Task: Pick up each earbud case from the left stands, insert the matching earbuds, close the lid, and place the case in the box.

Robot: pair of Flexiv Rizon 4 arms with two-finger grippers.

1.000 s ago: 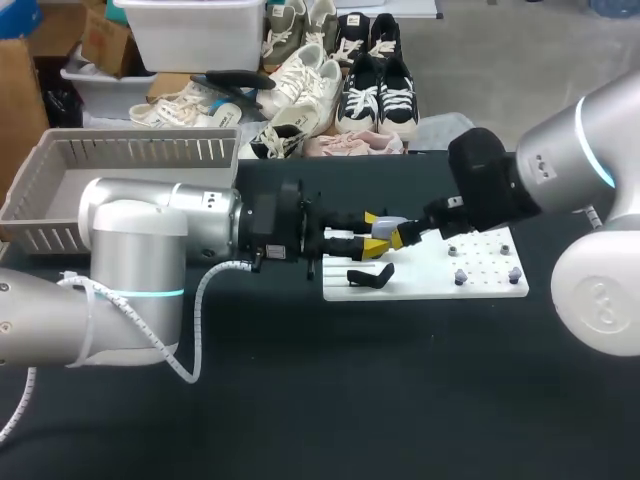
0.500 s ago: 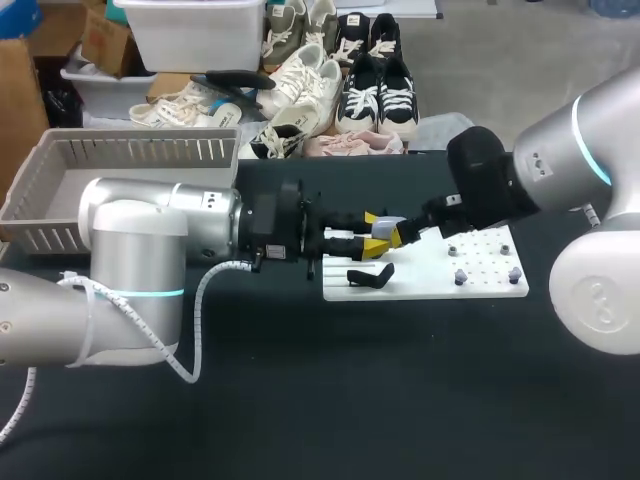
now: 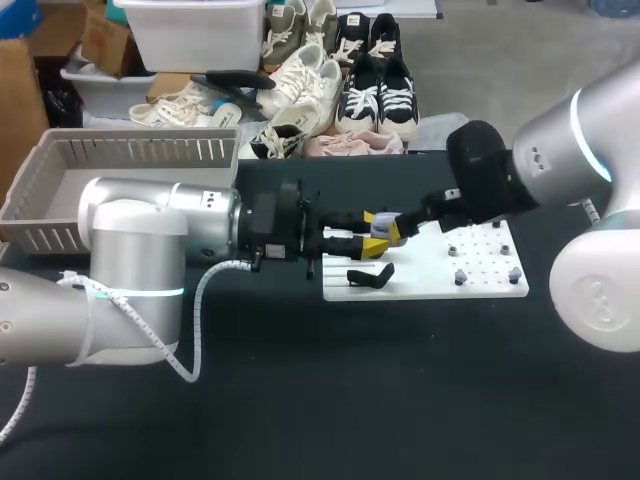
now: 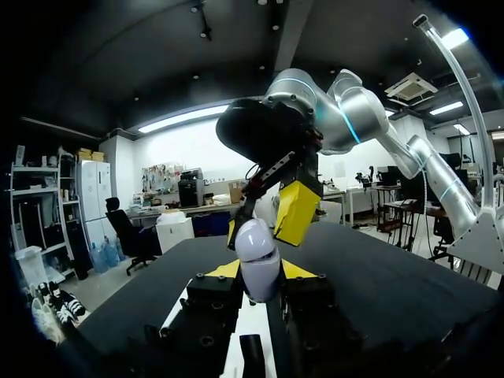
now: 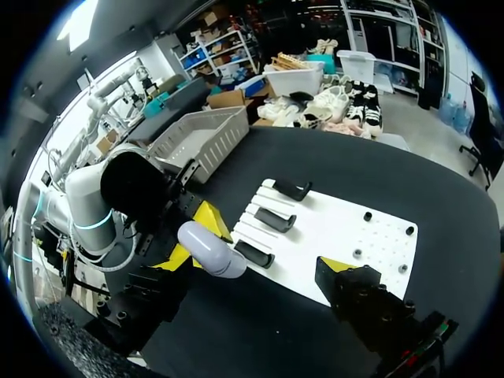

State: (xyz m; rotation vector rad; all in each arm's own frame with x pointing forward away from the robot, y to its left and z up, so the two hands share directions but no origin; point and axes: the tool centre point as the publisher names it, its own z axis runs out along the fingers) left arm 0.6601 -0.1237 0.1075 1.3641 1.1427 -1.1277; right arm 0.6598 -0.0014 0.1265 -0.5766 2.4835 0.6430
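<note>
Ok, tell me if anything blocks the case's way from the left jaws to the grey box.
Nothing loose shows on the table between the case and the box. Only the right jaws crowd the case; the left arm hides part of that stretch.

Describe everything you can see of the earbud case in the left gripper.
The earbud case is a smooth, glossy, pale lavender-white capsule, plastic by the look, its lid partly open. The left gripper is shut on it, a yellow tip on each side, holding it clear above the white board, rounded end pointing ahead. The right gripper, open, sits close at that end; whether it touches the case cannot be told.
</note>
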